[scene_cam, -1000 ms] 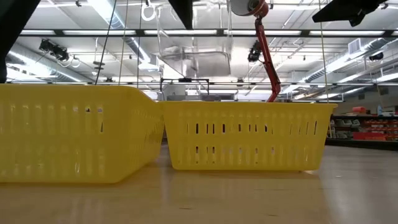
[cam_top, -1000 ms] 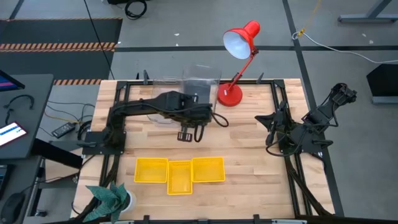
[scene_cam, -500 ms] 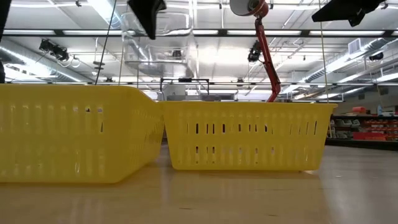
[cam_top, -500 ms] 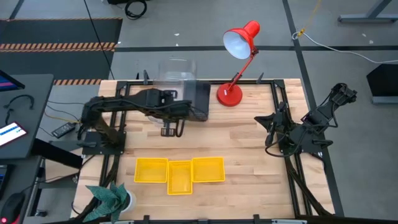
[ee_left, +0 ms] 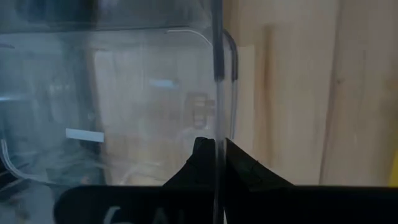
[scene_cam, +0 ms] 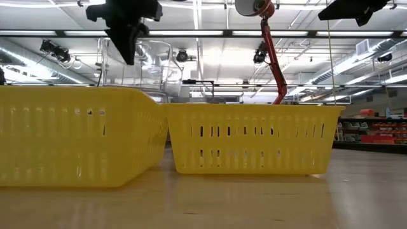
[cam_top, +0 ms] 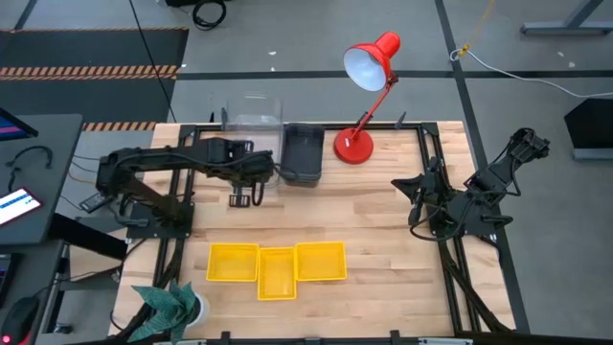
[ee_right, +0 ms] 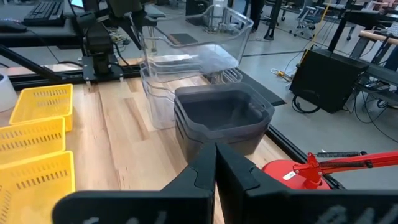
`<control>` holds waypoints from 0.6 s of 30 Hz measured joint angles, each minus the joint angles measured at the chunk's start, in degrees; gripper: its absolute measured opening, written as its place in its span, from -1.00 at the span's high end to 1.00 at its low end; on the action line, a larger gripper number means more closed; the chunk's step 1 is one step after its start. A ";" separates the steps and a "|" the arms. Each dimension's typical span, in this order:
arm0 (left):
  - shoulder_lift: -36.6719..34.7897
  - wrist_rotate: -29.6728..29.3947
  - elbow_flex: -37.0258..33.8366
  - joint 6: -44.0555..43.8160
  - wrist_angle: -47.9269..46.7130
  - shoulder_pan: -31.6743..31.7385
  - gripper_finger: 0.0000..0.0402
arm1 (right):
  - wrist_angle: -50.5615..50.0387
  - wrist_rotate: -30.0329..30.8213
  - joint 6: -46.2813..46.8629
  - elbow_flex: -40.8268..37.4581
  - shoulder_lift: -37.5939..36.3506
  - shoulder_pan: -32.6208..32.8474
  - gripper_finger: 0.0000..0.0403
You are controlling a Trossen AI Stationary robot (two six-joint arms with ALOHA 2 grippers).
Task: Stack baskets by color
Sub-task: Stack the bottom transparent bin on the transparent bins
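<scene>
Left tool [cam_top: 241, 198], clamped on clear basket's [cam_top: 251, 123] wall, has carried it left, beside grey stack [cam_top: 302, 153]. Yellow baskets [cam_top: 277, 265] unstacked. Right tool [cam_top: 418, 213] together, idle.

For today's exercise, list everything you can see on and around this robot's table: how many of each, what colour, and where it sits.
yellow baskets: three, bright yellow, side by side at the table's near edge.
clear baskets: several, transparent, stacked at the far edge; the top one is held tilted.
grey baskets: at least two nested, dark grey, beside the clear stack.
desk lamp: one, red, far edge, right of the grey baskets.
plant: one, green, near left corner.
table: one, light wood.
left claw: shut on the top clear basket's wall.
right claw: shut, empty, parked at the right side.
</scene>
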 joint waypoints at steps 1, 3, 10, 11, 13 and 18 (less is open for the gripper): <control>-0.50 0.78 -0.94 0.73 1.01 0.57 0.96 | 0.02 0.02 0.00 0.00 0.00 -0.02 0.94; -1.09 2.36 -2.38 1.61 2.73 1.56 0.96 | 0.10 0.00 0.00 0.00 0.00 -0.02 0.94; -1.19 7.35 -6.19 2.84 6.45 4.23 0.96 | 0.10 0.00 0.00 0.00 0.00 -0.02 0.94; -1.19 7.93 -6.85 2.87 7.16 4.46 0.96 | 0.10 0.01 0.00 0.00 0.00 -0.02 0.94; -1.19 9.34 -8.34 2.79 8.59 4.93 0.96 | 0.08 0.00 0.00 0.00 0.00 -0.02 0.94; -1.17 14.57 -11.26 1.98 9.67 6.06 0.96 | 0.03 0.02 0.00 0.00 0.10 -0.02 0.94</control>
